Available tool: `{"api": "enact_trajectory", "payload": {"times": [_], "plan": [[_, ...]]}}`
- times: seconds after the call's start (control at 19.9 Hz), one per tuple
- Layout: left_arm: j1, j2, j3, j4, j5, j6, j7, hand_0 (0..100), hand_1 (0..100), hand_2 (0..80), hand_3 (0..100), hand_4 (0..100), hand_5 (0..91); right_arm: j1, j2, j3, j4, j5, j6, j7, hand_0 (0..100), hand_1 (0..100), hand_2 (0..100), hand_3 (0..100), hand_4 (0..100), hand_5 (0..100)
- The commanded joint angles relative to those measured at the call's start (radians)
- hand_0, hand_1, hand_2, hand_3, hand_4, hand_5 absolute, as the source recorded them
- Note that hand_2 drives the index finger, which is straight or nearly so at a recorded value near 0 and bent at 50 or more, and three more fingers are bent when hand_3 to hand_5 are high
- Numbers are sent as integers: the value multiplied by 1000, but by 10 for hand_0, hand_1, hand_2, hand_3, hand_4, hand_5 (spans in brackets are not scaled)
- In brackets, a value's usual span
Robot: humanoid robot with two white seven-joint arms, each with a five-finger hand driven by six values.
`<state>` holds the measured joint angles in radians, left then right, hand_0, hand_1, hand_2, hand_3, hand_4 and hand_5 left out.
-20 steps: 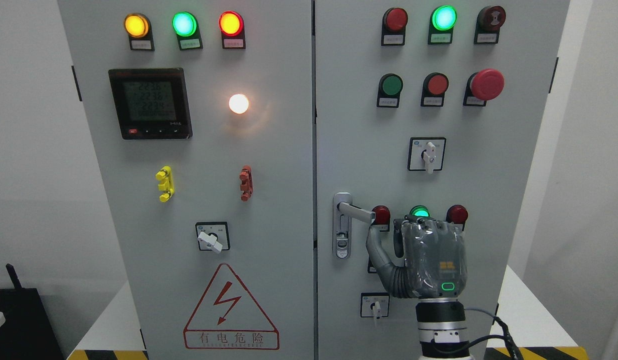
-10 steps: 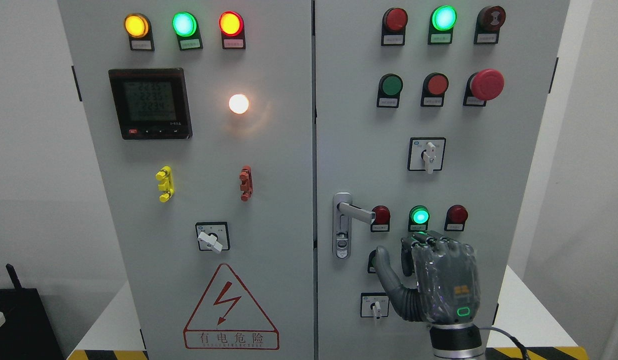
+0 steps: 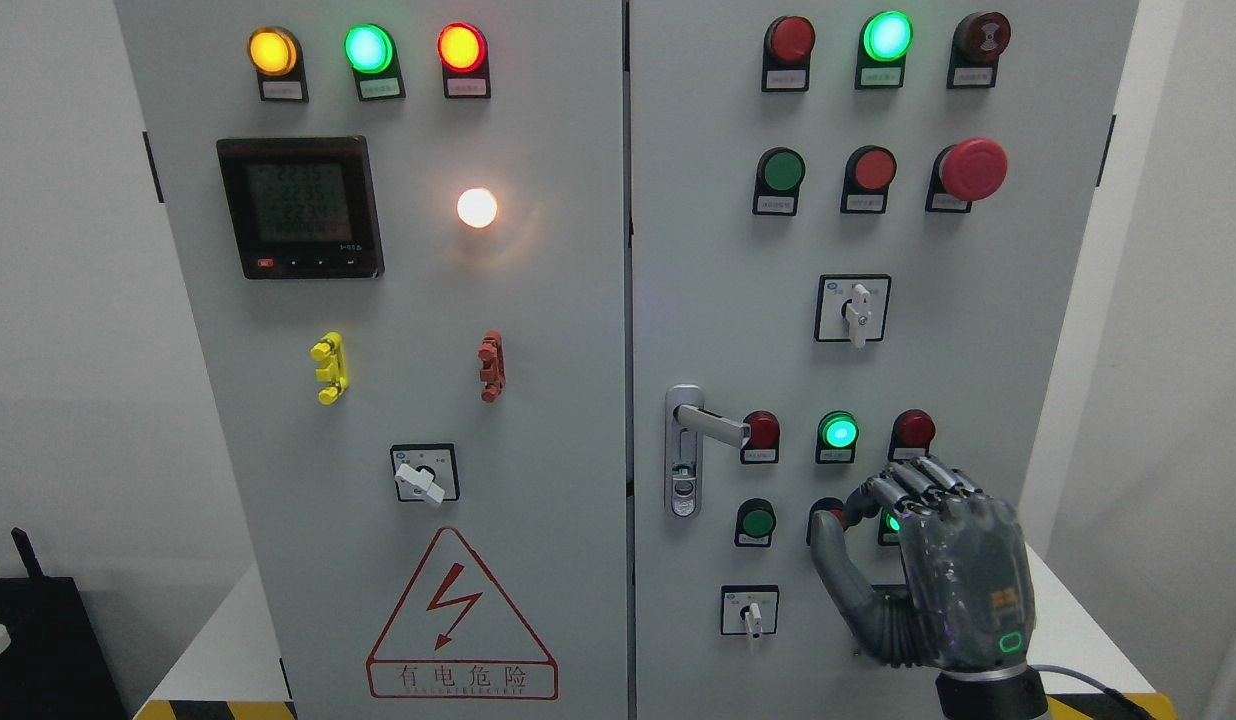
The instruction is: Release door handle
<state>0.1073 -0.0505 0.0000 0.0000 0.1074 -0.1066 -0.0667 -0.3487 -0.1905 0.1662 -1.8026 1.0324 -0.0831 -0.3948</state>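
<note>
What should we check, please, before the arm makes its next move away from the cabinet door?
1. Right robot hand off the door handle: ok, it sits lower right of the lever with a clear gap.
2. Hand holds nothing: ok, the fingers are curled loosely on no object.
3. Lever position: ok, it points right, roughly level.
4. Door shut: cannot tell; the seam beside the handle plate looks even, but the latch is hidden.
5. Clearance from controls: cannot tell, the thumb overlaps a button in the lower row; contact unclear.
6. Left arm: cannot tell, out of view.
</note>
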Motion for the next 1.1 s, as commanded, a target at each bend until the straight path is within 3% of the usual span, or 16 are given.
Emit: {"api": "enact_trajectory", "payload": {"times": [0.0,0.5,1.05], "plan": [[0,0,-14,20,0,1,-1,120,389,0,0,0,0,28,-72,-31,-53,-31,-6,1,550,120,0,0,0,0],[0,1,-14,20,0,1,-1,120,389,0,0,0,0,83,-30,-16,-78,-29,-24,5,522,129,0,0,0,0],[0,1,-14,20,0,1,-1,120,389,0,0,0,0,85,-29,-13,-83,-29,-23,5,503,139,0,0,0,0]]}}
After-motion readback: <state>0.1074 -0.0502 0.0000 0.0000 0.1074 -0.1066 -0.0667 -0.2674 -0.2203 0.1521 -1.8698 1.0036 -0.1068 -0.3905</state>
